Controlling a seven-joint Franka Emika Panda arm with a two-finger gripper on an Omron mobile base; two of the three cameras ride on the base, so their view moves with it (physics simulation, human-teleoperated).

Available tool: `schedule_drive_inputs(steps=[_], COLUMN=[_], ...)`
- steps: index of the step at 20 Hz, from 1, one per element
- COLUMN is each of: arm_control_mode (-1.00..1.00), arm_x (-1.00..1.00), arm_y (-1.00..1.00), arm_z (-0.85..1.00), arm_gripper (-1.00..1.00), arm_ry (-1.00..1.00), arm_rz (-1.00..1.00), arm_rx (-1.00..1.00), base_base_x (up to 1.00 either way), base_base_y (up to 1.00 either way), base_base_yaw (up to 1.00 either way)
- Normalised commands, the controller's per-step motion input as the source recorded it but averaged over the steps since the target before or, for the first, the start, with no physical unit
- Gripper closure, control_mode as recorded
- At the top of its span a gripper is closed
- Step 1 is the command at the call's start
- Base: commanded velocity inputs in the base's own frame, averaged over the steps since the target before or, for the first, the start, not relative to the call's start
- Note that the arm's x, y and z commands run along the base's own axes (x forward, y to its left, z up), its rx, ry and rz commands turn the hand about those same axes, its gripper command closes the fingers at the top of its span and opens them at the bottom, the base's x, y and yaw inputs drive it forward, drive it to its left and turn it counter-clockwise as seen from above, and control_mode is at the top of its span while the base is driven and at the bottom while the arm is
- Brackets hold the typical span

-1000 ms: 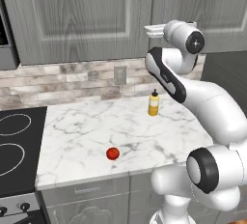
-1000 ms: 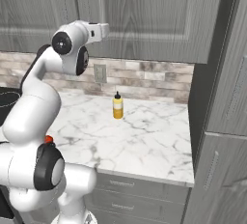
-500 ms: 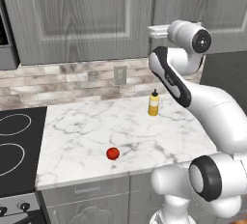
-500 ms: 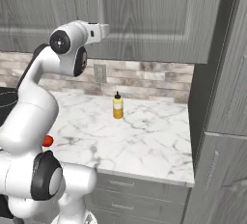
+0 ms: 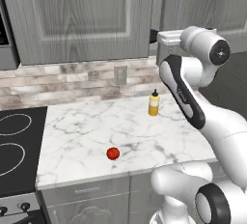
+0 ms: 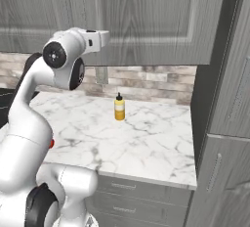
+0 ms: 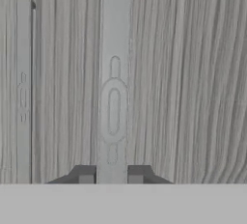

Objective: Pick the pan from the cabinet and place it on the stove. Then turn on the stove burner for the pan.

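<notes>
- cabinet (image 5: 82, 20): grey wood-grain
- counter (image 5: 144, 131): white marble, grey veins
- bottle (image 5: 154, 104): yellow, dark cap
- ball (image 5: 113, 153) on the counter: red
- stove (image 5: 14, 146): black, white rings

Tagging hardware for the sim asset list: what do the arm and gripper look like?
The arm has glossy white rounded links with black joint bands and round dark-grey end caps at the joints. A boxy white hand follows the last joint. The gripper has two small dark-grey squared finger tips. No cables are visible.
</notes>
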Motion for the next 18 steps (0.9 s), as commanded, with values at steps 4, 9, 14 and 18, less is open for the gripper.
schedule_drive_inputs(steps=[4,9,14,18], arm_control_mode=[-1.00,-1.00,-1.00,-1.00], arm_x=[-0.66,-0.54,-0.38,-0.49], arm_y=[-0.40,-0.40,-0.37,-0.41], arm_z=[-0.05,-0.03,-0.02,-0.01], arm_gripper=[1.00,1.00,1.00,1.00], arm_ry=[0.00,0.00,0.00,-0.01], arm_rz=[0.04,0.09,0.12,0.12], arm_rx=[0.00,0.00,0.00,0.00], base_base_x=[0.00,0.00,0.00,0.00], base_base_y=[0.00,0.00,0.00,0.00], base_base_yaw=[0.00,0.00,0.00,0.00])
